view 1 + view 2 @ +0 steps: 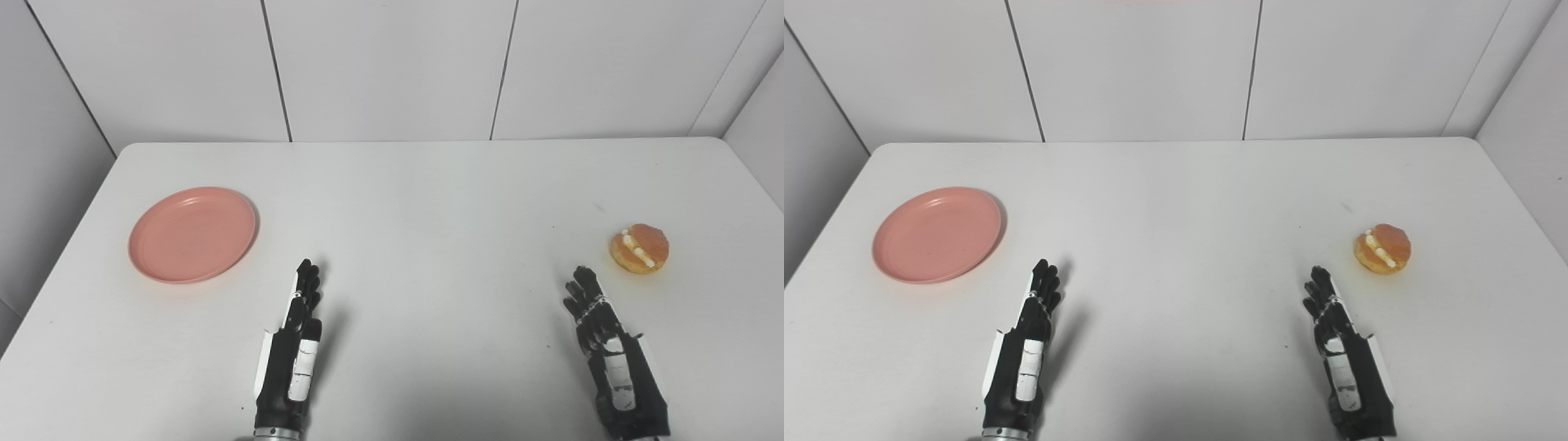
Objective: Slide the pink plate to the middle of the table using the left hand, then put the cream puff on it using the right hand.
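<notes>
Both robot hands, left (294, 349) and right (612, 355), lie open and empty; we next slide the plate (192, 234) from the desk's (416, 196) left edge.

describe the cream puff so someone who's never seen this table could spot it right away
Start at the white table and look to its right side, just beyond the fingertips of the right hand. There sits the cream puff, small, round and golden brown, with white cream showing in its split. The only other object is a flat pink plate far on the left.
</notes>
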`<state>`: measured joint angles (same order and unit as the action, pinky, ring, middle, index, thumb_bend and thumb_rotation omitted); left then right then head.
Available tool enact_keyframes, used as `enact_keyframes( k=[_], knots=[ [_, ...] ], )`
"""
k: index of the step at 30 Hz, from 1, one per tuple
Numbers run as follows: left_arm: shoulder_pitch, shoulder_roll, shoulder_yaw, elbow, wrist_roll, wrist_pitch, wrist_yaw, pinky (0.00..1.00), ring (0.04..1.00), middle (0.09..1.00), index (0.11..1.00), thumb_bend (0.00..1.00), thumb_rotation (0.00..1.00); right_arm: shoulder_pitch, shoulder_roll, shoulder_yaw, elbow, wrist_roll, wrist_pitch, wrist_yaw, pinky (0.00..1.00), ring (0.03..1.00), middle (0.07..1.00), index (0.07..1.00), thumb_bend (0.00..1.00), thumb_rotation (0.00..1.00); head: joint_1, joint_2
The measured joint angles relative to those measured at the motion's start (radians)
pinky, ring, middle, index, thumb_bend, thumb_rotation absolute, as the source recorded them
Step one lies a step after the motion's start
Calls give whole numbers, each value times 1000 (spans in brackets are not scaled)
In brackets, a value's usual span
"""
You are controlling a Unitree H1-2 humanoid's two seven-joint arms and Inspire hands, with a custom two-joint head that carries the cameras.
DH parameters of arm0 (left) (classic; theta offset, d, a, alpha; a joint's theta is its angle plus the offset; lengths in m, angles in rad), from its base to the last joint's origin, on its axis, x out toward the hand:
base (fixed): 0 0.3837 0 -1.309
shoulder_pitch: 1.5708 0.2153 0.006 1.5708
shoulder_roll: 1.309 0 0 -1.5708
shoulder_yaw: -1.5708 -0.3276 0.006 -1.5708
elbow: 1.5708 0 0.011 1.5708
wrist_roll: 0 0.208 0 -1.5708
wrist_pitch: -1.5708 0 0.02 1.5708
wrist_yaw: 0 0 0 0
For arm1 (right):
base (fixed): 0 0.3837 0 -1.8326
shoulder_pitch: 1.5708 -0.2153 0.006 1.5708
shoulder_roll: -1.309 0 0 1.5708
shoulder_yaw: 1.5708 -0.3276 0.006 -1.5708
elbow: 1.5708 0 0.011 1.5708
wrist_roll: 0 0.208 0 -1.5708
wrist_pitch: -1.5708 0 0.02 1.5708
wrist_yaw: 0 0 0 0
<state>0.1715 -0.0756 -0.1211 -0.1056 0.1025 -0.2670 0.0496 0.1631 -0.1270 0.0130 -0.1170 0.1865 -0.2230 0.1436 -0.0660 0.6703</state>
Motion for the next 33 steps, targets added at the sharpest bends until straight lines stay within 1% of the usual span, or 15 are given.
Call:
enact_keyframes(
  k=[2,5,9,14,19,21,22,23,25,27,29,33],
  knots=[
    [0,-3,4,-11,-25,25,-3,1000,1000,1000,1000,726,948,0,0,0,-1,-1,0,0,1000,999,1000,965,935,950,-3,-2],
    [1,-4,8,-26,-60,62,-12,1000,1000,1000,1000,725,954,1,0,0,-2,-1,0,0,1000,997,1000,961,935,943,-6,0],
    [1,-5,10,-42,-69,95,-16,1000,1000,1000,1000,714,961,1,1,0,-2,0,0,-1,1000,999,1000,959,932,942,-8,2],
    [0,-4,15,-43,-79,98,-22,1000,1000,1000,1000,713,948,0,4,-2,-1,-3,0,-4,1000,999,1000,966,924,944,-8,2],
    [-8,-5,37,-44,-89,102,-23,1000,1000,1000,1000,763,921,0,18,-11,0,-10,-2,-10,1000,993,1000,962,920,938,-12,3],
    [-14,-4,57,-45,-101,113,-23,1000,1000,1000,1000,787,932,0,18,-14,1,-10,-2,-10,1000,990,1000,957,924,936,-12,5],
    [-16,-3,66,-45,-101,115,-23,1000,1000,1000,1000,819,957,0,18,-14,1,-9,-1,-10,1000,985,1000,955,926,932,-14,5],
    [-17,-2,72,-45,-102,115,-23,1000,1000,1000,1000,830,966,0,18,-15,1,-8,-1,-10,1000,984,1000,955,926,931,-14,5],
    [-18,0,78,-43,-110,111,-27,1000,1000,1000,1000,839,992,0,18,-15,1,-7,-1,-10,995,982,1000,956,927,933,-15,5],
    [-17,4,87,-42,-121,102,-32,1000,1000,1000,1000,844,998,0,19,-15,0,-7,-1,-10,997,982,1000,955,929,931,-17,3],
    [-14,15,99,-43,-127,97,-41,1000,1000,1000,1000,821,1000,0,20,-15,0,-6,-1,-10,996,984,1000,952,933,929,-18,6],
    [-11,32,140,-65,-168,125,-53,1000,1000,1000,1000,833,1000,2,23,-16,-4,-5,-1,-11,998,988,1000,956,932,934,-21,8]
  ],
)
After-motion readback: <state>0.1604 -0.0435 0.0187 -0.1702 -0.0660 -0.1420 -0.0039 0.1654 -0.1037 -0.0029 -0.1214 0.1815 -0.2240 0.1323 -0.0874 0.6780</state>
